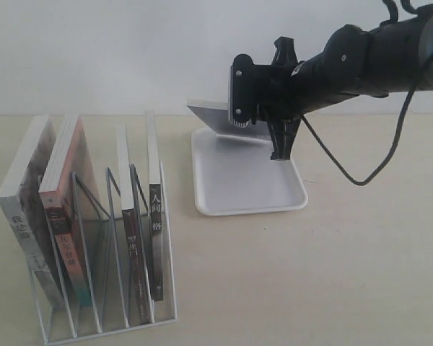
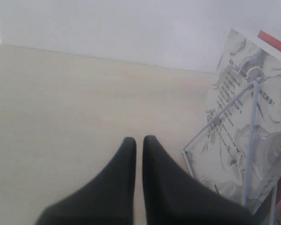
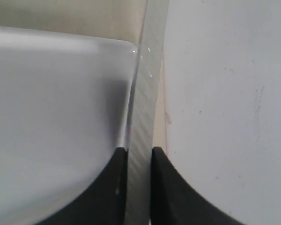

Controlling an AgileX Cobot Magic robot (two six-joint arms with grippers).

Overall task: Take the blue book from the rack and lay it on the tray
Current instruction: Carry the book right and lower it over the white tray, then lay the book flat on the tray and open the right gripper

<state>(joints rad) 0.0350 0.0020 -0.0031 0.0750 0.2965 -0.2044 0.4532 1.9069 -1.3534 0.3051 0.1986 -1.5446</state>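
The right end effector (image 3: 139, 152) gripped the book (image 1: 208, 113); the tray (image 1: 249, 194) lay beneath it. The left end effector (image 2: 139, 140) was pinched together

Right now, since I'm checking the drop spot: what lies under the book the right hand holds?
The white tray lies beneath the book gripped by the right hand; nothing shows on its visible floor. Its far rim is covered by book and hand.

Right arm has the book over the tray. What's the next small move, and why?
Probably lower the right gripper and tip the book flat onto the tray. The jaws are shut on the book's edge, and it hangs tilted over the tray's far end, not lying flat yet.
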